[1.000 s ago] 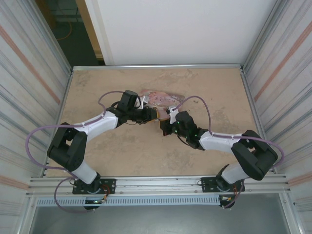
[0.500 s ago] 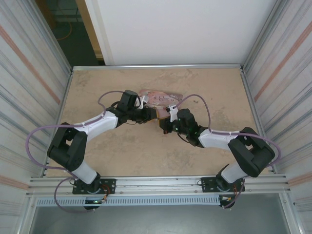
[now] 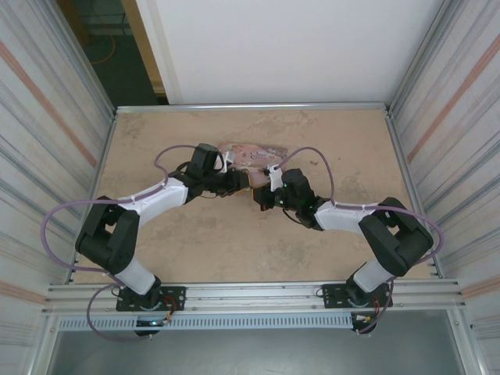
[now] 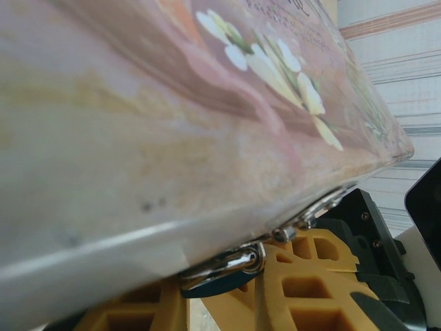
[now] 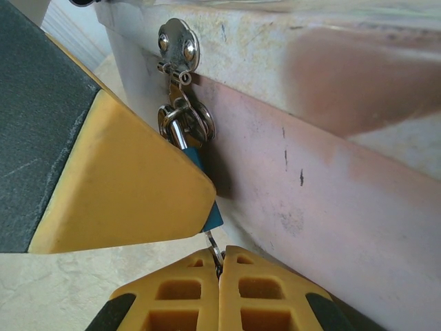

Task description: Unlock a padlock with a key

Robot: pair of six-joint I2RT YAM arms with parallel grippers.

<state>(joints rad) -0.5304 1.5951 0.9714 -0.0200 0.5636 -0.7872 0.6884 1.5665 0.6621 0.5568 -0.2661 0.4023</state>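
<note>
- Padlock (image 5: 213,214) sits right at the fingertips of both arms. It hangs against the side wall of a pink tin (image 5: 331,172), with its keyway end pointing down.
- Right fingers (image 5: 227,276): pressed fully together, with no gap. They pinch a thin silver sliver that I take to be the key (image 5: 214,253). It runs straight up from the seam between the fingers to the underside of the lock body.
- Left fingers (image 3: 248,182): set close together on either side of the lock body, and they look clamped on it. In the right wrist view, one yellow pad (image 5: 117,186) lies flat over most of the body.
- Progress (judgement): lock steadied and key in hand, with its tip at or just inside the keyway. I cannot tell how deep it goes.
- Left to do: seat the key fully, turn it and free the shackle. Nothing shows the lock as sprung, though the pad hides where the shackle meets the body.
- Look of the lock: very small next to the tin, with a blue-teal squarish body showing only as a narrow strip. Its thin bright shackle (image 5: 180,127) is threaded through the ring under a two-rivet hasp plate (image 5: 178,45).
- Tin: pale flower print on the lid, scuffed wall.
- Bench (image 3: 328,141): the tin rests mid-width, nearer the far edge than the near one.
</note>
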